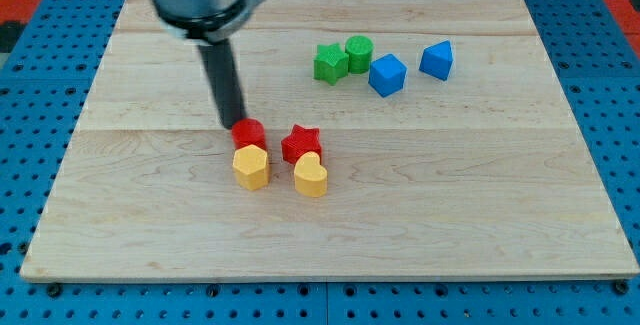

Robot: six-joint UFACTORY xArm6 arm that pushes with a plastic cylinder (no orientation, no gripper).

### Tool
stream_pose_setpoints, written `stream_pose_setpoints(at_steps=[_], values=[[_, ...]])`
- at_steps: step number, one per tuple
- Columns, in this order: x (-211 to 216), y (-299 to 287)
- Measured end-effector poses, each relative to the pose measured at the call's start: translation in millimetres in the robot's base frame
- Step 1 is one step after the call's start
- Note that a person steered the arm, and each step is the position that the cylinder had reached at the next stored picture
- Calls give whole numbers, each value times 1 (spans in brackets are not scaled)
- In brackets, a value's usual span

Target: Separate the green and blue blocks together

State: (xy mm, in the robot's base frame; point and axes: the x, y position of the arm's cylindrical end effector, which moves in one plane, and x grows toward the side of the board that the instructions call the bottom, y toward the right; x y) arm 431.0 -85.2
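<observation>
While my tip (232, 125) touches the red round block (249, 133), the green blocks (330, 63) (359, 53) and blue blocks (387, 74) (437, 60) cluster well off toward the view's upper right on the wooden counter (480, 205). A red star (301, 143) and yellow blocks (251, 166) (311, 176) sit just beyond my tip (no pincer exists here, so no open or closed state applies), probably not yet at the greens.
</observation>
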Motion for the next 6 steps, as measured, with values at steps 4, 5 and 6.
stream_pose_setpoints(at_steps=[4, 5, 6], values=[[-41, 67], [-51, 50], [-63, 31]])
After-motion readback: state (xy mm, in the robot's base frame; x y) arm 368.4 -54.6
